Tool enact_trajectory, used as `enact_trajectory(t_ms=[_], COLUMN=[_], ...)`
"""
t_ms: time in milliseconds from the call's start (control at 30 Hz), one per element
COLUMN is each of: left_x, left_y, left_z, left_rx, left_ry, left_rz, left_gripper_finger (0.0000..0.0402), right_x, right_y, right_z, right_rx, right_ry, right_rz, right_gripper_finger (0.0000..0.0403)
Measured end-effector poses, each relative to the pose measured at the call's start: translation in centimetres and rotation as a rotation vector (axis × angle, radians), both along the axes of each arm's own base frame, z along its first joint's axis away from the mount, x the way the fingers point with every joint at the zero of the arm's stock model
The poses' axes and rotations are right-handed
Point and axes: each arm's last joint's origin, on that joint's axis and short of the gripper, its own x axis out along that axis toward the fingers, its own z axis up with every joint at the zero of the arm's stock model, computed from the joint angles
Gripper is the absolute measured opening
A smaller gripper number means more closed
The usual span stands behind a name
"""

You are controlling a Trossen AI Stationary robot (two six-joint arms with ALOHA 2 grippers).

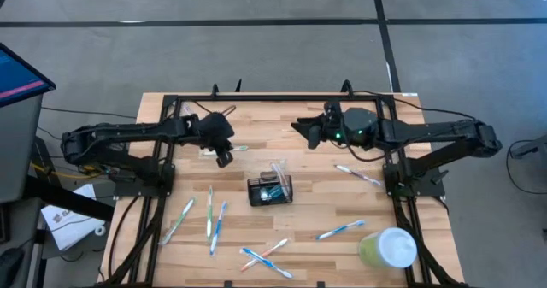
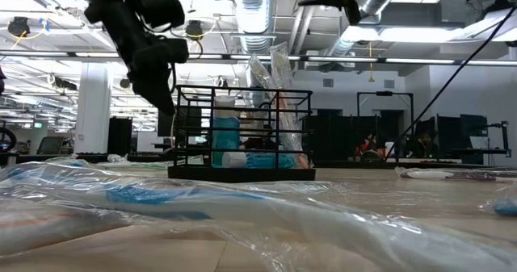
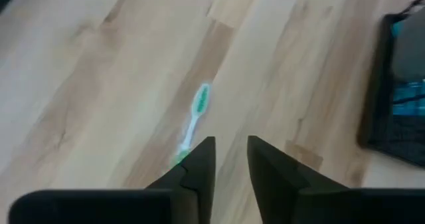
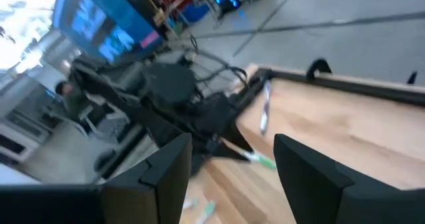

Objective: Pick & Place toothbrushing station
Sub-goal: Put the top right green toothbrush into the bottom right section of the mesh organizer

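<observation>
Fingers (image 3: pixel 199 164) of the left gripper (image 1: pixel 224 158) are standing slightly apart with nothing between them, hanging over bare wood at about ten o'clock from the toothbrushing station (image 1: pixel 270 190). Just beyond them a green-and-white toothbrush (image 3: pixel 193 121) is lying flat on the pale planks, its bristled head pointing away from the fingertips. The right gripper (image 1: pixel 301 127) is waiting at about one o'clock from the station, raised, its two dark fingers held well apart around empty air. The station is sitting near the middle of the table (image 1: pixel 342 207): a small black box of thin wire bars, long axis running three to nine o'clock, with clear-wrapped items sticking up out of its top and leaning toward twelve. No writing is legible on it. Wrapped blue, green and white toothbrushes (image 1: pixel 215 224) are lying scattered on the wood toward six o'clock, and a pale green cup with a white lid (image 1: pixel 389 249) is resting at the five o'clock corner.
</observation>
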Motion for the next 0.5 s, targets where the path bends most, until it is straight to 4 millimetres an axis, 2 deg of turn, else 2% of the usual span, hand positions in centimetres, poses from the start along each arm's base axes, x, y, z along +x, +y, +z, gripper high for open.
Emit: enact_trajectory(t_ms=[100, 233, 500], left_x=[-0.2, 0.0, 2.3], left_y=[1.1, 2.3, 2.5], left_z=[-0.2, -1.6, -4.4], left_rx=[-0.031, -0.003, 0.066], left_ry=[-0.007, 0.068, 0.118], left_rz=[-0.048, -0.103, -0.252], left_gripper_finger=[0.0111, 0.0152, 0.0207], right_x=[-0.1, -0.1, -0.2], right_y=[-0.7, -1.4, -2.2], right_z=[-0.1, -0.2, -0.3], right_rx=[0.000, -0.011, -0.011], right_ry=[0.011, 0.028, 0.036], right_rz=[-0.023, -0.042, -0.028], right_gripper_finger=[0.0204, 0.0204, 0.0204])
